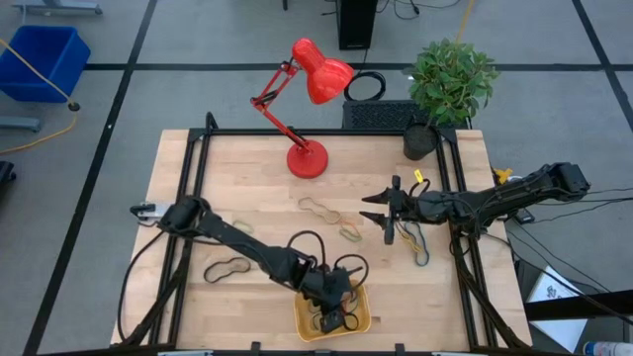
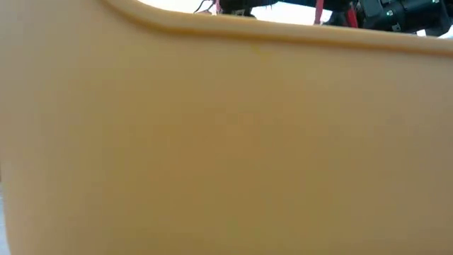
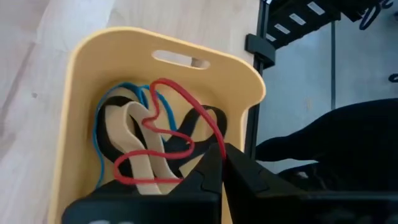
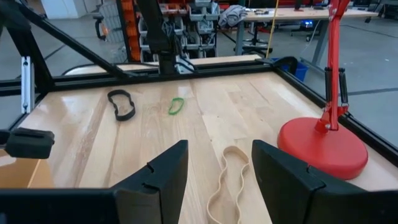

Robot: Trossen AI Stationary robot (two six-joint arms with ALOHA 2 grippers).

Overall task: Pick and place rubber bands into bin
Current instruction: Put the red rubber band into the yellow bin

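The yellow-orange tray (image 1: 358, 318) stands at the table's near edge; its wall (image 2: 212, 142) fills the low view. In it lie blue, tan and black rubber bands (image 3: 134, 124). My left gripper (image 1: 331, 316) hangs over the tray, shut on a red rubber band (image 3: 168, 134). My right gripper (image 1: 374, 210) is open and empty at mid-table right, its fingers high above the table, pointing toward a tan band (image 4: 227, 180) that lies flat on the table, without touching it. More bands lie flat on the wood: a black one (image 1: 227, 268), a yellow-green one (image 1: 351, 234) and a dark one (image 1: 415, 242). My left gripper pinches the red band between its two fingertips (image 3: 214, 165) at one point of the loop (image 3: 217, 144). The fingers come from above, over the tray's middle. The rest of the band lies slack on the other bands inside the tray.
A red desk lamp stands with its base (image 1: 307, 158) at the far middle of the table, close to my right gripper's right finger in the right wrist view (image 4: 320, 146). A potted plant (image 1: 445, 84) stands at the far right corner. A black frame (image 1: 198, 198) borders the table.
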